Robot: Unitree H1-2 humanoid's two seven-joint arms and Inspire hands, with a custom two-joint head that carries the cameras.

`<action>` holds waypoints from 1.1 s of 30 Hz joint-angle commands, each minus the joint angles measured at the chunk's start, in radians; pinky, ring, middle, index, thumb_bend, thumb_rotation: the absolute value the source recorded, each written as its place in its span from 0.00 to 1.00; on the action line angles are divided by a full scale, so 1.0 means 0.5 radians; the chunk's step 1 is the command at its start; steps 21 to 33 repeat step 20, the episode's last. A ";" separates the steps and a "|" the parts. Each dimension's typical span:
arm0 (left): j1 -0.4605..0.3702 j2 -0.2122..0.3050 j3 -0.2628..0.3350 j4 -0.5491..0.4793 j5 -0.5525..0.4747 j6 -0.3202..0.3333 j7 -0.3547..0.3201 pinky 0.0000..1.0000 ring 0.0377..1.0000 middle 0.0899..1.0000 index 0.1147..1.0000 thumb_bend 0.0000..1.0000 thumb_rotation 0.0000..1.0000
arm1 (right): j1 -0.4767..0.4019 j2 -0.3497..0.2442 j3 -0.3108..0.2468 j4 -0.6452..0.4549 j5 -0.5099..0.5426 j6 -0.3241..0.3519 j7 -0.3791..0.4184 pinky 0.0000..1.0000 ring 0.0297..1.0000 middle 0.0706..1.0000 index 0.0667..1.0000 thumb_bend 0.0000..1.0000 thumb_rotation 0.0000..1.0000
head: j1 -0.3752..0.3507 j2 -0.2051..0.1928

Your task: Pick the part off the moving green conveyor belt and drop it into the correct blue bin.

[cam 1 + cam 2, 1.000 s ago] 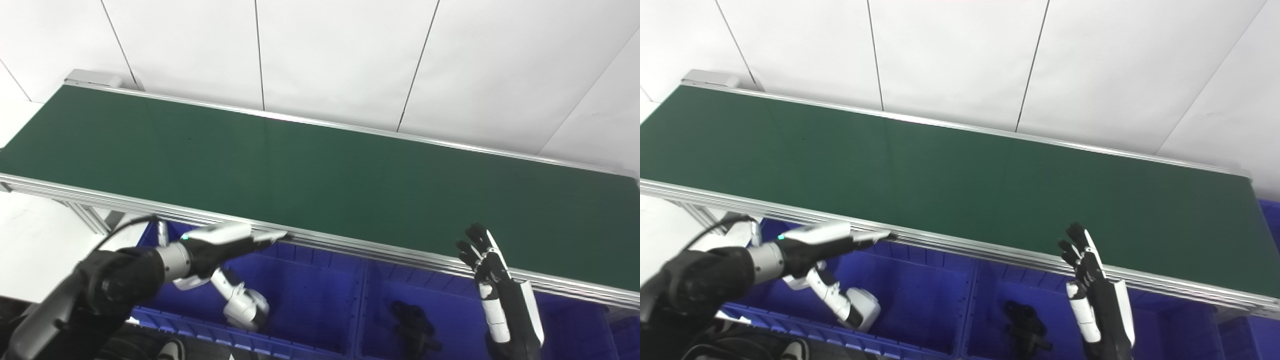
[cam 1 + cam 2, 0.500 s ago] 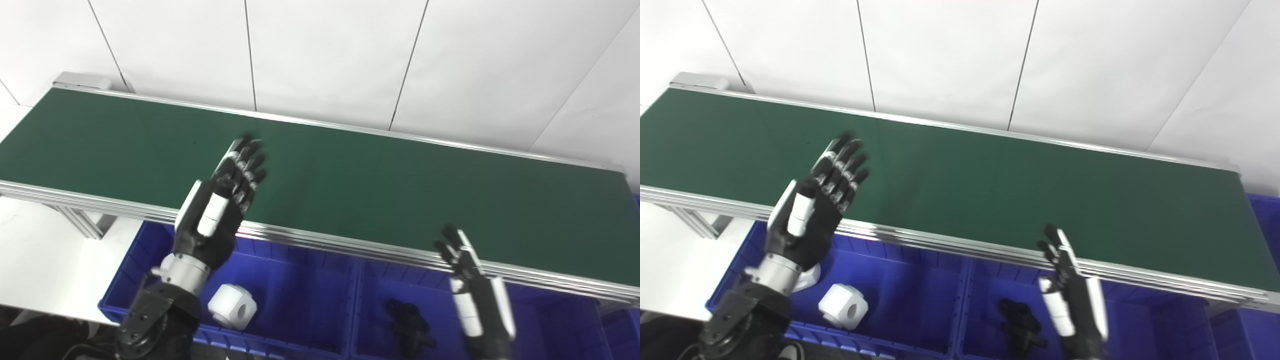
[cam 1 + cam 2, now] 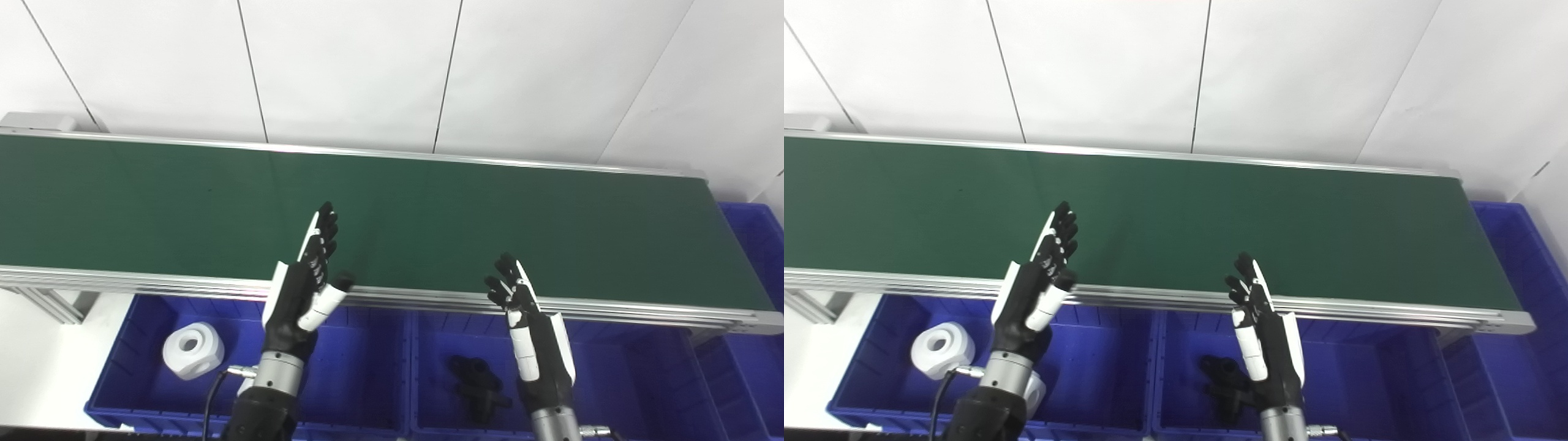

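Note:
The green conveyor belt (image 3: 429, 208) runs across the view and carries no part that I can see. My left hand (image 3: 306, 278) is raised at the belt's near rail, open, fingers straight and pointing away, holding nothing. My right hand (image 3: 528, 324) is also upright and open, empty, in front of the rail over the middle blue bin (image 3: 612, 380). A white block with a round hole (image 3: 193, 349) lies in the left blue bin (image 3: 361, 380). A second white piece (image 3: 1035, 387) peeks out behind my left forearm. A black part (image 3: 478, 383) lies in the middle bin.
A third blue bin (image 3: 750, 233) stands past the belt's right end. The aluminium rail (image 3: 153, 282) of the conveyor overhangs the bins' far edges. White wall panels rise behind the belt. A white surface (image 3: 37, 361) lies left of the bins.
The camera has swung, so the whole scene shifted. My left hand came up out of the left bin to the belt's near rail, fingers straightened. The right hand stayed raised and open.

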 commanded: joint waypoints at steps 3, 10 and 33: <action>0.047 -0.101 -0.083 -0.022 0.121 -0.118 0.171 1.00 1.00 1.00 1.00 0.70 0.83 | -0.044 0.044 0.024 -0.020 -0.013 -0.026 -0.022 0.90 0.90 0.95 0.96 0.78 0.99 | -0.007 0.007; 0.056 -0.038 -0.132 -0.074 0.197 -0.126 0.270 1.00 1.00 1.00 1.00 0.65 0.85 | -0.063 0.035 0.041 -0.015 -0.071 -0.028 -0.033 0.89 0.89 0.95 0.96 0.78 1.00 | 0.013 0.034; 0.203 0.097 -0.119 -0.186 0.243 -0.324 0.289 1.00 1.00 1.00 1.00 0.67 0.87 | -0.066 0.042 0.035 0.020 -0.050 -0.051 -0.057 0.90 0.91 0.96 0.97 0.79 1.00 | 0.047 0.043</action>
